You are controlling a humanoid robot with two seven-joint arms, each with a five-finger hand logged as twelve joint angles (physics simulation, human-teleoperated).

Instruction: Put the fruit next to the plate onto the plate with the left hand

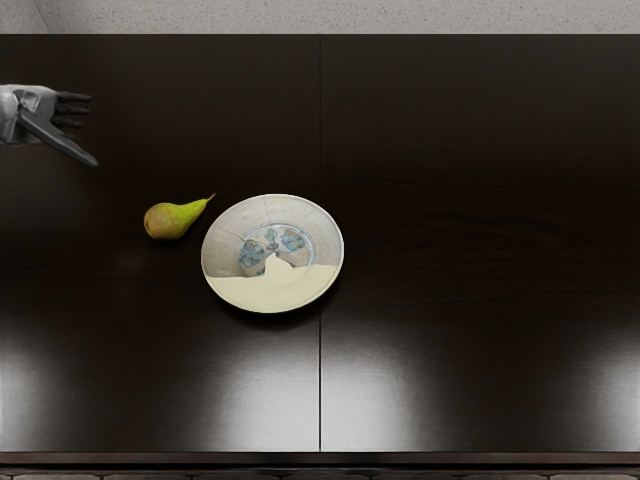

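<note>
While the left hand (42, 114), fingers spread and empty, hovers far left, the pear (172, 219) lies just beside the plate (326, 238).

The render is dim, the near-black table (480, 150) swallowing most detail. Soft, broad glare patches lie along its near part (left, centre and right), so the light probably comes from overhead. The plate (322, 228) stands out pale and evenly lit. Everything is in sharp focus, and the table's edges run straight.
</note>
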